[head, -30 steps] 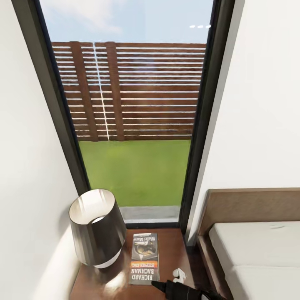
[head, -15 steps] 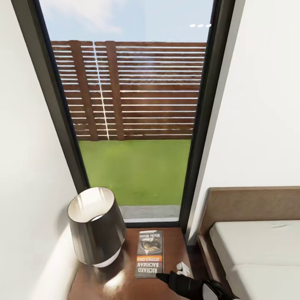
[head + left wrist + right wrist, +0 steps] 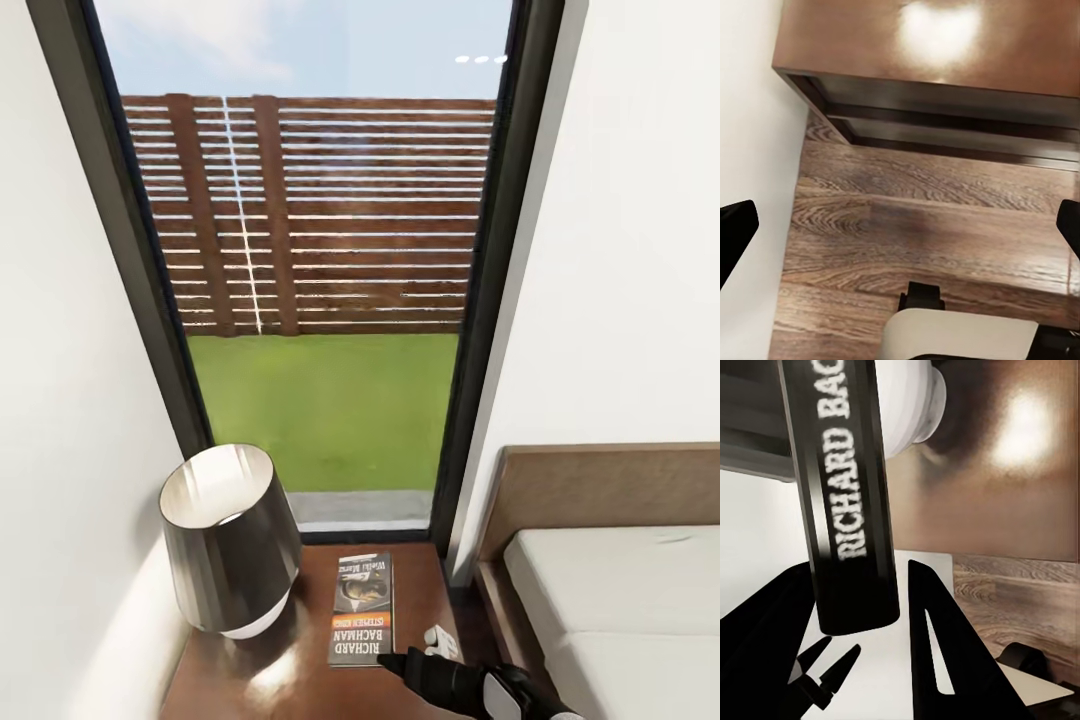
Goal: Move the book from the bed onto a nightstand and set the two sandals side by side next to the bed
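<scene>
The book (image 3: 361, 608), dark with an orange band and white lettering, is held lengthwise above the glossy reddish-brown nightstand (image 3: 415, 590) beside the lamp. My right gripper (image 3: 410, 648) is at the book's near end. In the right wrist view its black fingers (image 3: 945, 645) stand on either side of the book's (image 3: 844, 495) spine, closed against it. My left gripper (image 3: 900, 232) hangs open low in front of the nightstand (image 3: 930, 45), above the plank floor. The bed (image 3: 620, 590) with its pale mattress and brown headboard is at the right. The sandals are out of view.
A dark lamp (image 3: 228, 540) with a white base fills the nightstand's left half, close to the book. A tall dark-framed window (image 3: 330, 300) stands behind, and white walls close in on both sides. A narrow gap separates nightstand and bed frame.
Over the last second the book and my right gripper shifted farther over the nightstand and slightly right. In the last half second they have hardly moved.
</scene>
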You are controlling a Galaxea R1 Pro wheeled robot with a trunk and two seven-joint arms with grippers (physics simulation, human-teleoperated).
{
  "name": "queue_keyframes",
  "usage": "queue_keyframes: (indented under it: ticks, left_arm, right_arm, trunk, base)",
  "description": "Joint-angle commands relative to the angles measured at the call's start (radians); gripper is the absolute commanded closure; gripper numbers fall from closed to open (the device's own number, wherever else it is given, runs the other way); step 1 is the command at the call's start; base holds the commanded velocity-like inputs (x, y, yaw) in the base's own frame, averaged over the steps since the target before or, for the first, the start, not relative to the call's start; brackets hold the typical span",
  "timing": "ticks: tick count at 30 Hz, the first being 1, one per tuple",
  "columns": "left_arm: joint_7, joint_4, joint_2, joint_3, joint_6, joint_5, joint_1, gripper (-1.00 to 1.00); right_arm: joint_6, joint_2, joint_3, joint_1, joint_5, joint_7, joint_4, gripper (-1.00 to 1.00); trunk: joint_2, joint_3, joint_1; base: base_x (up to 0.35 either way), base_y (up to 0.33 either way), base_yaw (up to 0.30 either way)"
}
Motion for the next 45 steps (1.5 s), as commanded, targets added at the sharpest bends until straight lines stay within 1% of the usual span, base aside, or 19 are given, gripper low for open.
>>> queue_keyframes:
  ticks: [1,19,45]
  left_arm:
    - [0.007,-0.001,0.0,-0.008,-0.002,0.002,0.0,-1.0]
    - [0.007,-0.001,0.0,-0.008,-0.001,0.002,0.0,-1.0]
    - [0.007,-0.001,0.0,-0.008,-0.001,0.002,0.0,-1.0]
  right_arm:
    - [0.011,0.0,-0.004,0.0,-0.007,-0.001,-0.001,1.0]
    - [0.001,-0.005,0.003,0.0,-0.003,-0.002,0.001,1.0]
    - [0.002,0.0,0.006,0.0,0.001,-0.004,0.01,1.0]
  trunk:
    - [-0.008,-0.004,0.004]
    - [-0.134,-0.061,0.073]
    - [-0.316,-0.142,0.173]
  base:
    - [0.0,0.0,0.0]
    - [0.0,0.0,0.0]
    - [0.0,0.0,0.0]
